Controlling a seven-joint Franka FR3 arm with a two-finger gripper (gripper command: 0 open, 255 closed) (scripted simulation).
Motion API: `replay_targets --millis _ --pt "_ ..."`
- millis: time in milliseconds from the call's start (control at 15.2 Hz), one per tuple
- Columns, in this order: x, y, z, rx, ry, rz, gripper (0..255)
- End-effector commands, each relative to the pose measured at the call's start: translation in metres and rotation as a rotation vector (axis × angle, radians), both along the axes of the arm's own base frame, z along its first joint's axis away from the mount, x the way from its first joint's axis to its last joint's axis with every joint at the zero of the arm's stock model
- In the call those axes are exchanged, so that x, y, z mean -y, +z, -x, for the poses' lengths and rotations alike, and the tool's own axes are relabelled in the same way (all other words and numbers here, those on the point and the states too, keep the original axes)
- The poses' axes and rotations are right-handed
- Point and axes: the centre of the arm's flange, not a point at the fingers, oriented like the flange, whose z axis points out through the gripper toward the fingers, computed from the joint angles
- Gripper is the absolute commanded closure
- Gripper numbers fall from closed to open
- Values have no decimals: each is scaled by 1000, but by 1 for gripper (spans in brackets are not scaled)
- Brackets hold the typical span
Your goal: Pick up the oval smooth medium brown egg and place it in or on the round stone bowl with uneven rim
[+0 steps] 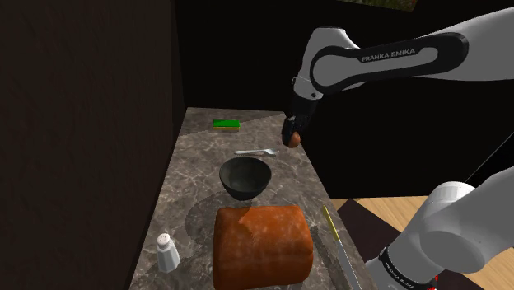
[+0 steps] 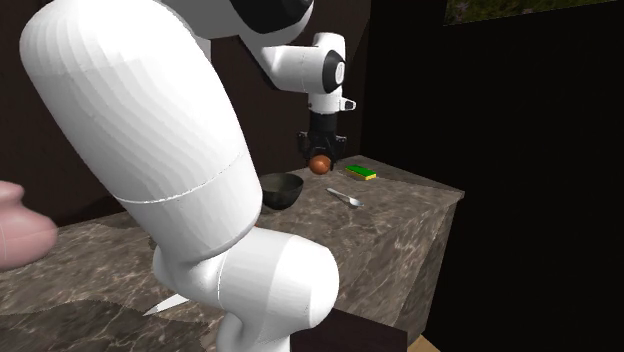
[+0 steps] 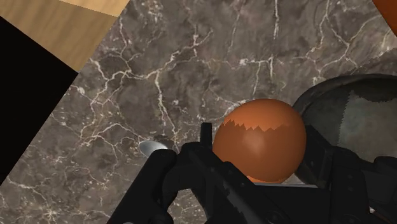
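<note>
While you are carrying the egg toward the bowl, you are best served by leaving the squeeze exactly as it is. The jaws are clamped on the egg, with one black finger pressing on each side. I judge that a smooth oval shell may squirt free if the grip is changing in mid-air.

The egg is hanging clear of the bench, roughly above where the spoon is lying. The bowl is sitting nearer the stand, toward the shoulder view's lower left of the egg. You are therefore wanting a short level travel first, bringing the egg over the middle of the dark hollow, and only then a slow descent. The task calls the rim uneven, so be judging your clearance from its highest lip. Be lowering until the egg is almost resting on the bottom before you are letting go, since a drop from height could crack it or bounce it out. Nothing is lying in the bowl to get in the way.

In the wrist view the egg is sitting between the fingers near their tips, and most of its rounded shell is bulging out beyond them. The bowl's rim is showing just beside the egg, on the side away from the spoon.
</note>
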Motion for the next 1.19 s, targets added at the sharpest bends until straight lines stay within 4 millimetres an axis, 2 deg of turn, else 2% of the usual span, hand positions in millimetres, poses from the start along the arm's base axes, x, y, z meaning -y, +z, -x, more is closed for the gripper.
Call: replay_targets --millis 0,858,1122 --pt "0 8 1 0 0 0 255" --pt "-165 11 -33 0 0 0 255" --pt "-165 -11 -33 0 0 0 255"
